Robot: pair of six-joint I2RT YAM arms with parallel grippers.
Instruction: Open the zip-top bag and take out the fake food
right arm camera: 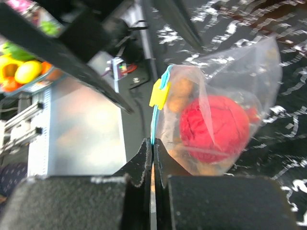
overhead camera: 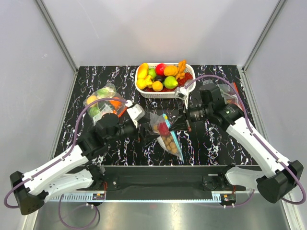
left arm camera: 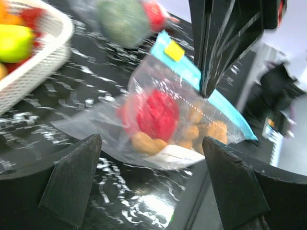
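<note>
the right gripper [right arm camera: 152,155] is pinched tight, its two fingers pressed together on the teal-blue zip strip [right arm camera: 154,122] of the small clear crinkly zip-top bag [right arm camera: 230,72]. a yellow slider tab [right arm camera: 159,92] sits on the strip just beyond the fingertips. the mouth looks zipped along the stretch that shows. inside the bag, a glossy red round fruit [right arm camera: 214,127] presses against the plastic, with a bunch of tan-brown balls [right arm camera: 181,93] packed beside and under it.

the left gripper [left arm camera: 151,138] is spread wide and grips nothing; its fingers stand either side of the bag's closed end, apart from the plastic.

the bag is on the near side of the white plastic basket [overhead camera: 160,95], well apart from it, over the black marbled table [overhead camera: 211,143]; i cannot tell whether its lower edge rests on the table. the basket holds yellow, green, orange and red fruits. to the left of the basket lies a second clear bag [overhead camera: 103,98] of green and orange fruit.
</note>
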